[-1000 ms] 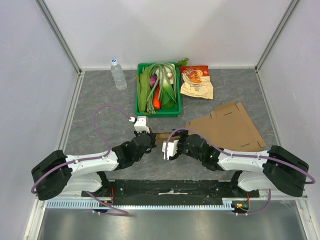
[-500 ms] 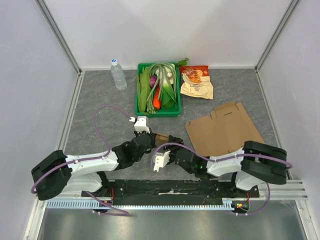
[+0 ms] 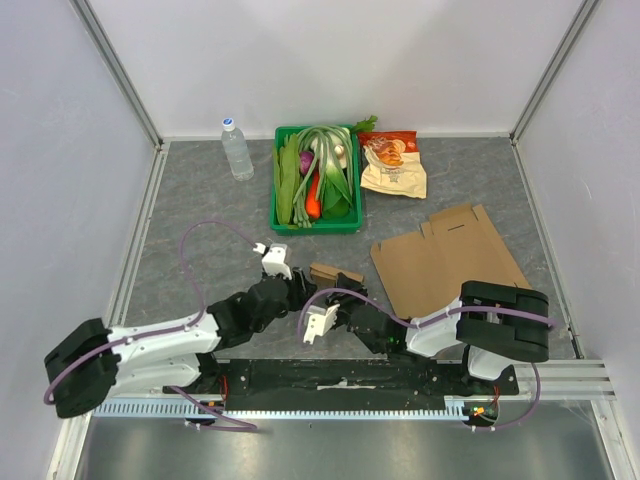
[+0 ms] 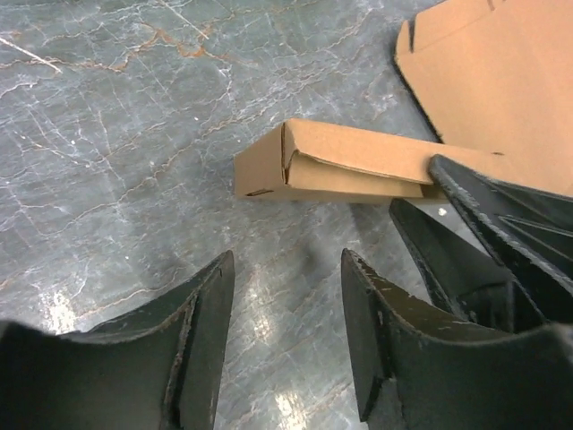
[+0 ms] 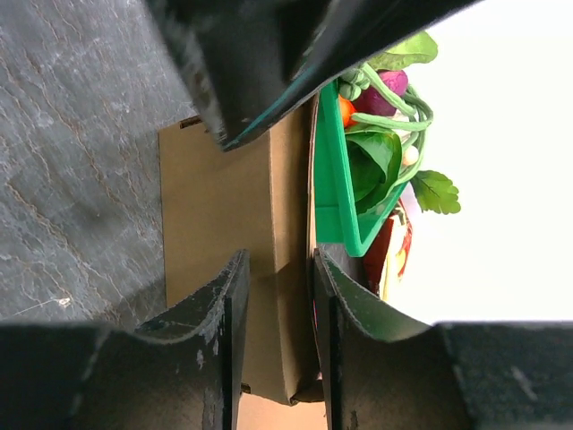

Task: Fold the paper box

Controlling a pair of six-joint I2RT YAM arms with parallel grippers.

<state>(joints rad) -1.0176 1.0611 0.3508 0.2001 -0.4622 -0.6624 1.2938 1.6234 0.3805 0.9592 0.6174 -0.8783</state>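
Our left gripper (image 4: 286,269) hangs released and empty. The slim brown cardboard box (image 4: 349,161) lies near-centre on the marbled grey table (image 4: 134,134), left of a flat sheet (image 3: 450,262). Our right gripper (image 5: 277,269) meets its right end; we cannot tell whether it grips.

We log: small brown paper box (image 4: 333,163) | partly folded, tilted on edge | unfolded cardboard blank (image 3: 450,262) near its right end.

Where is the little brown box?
In the top view, the little box lies mid-table, nearer the arms than the green basket, just left of the flat cardboard.
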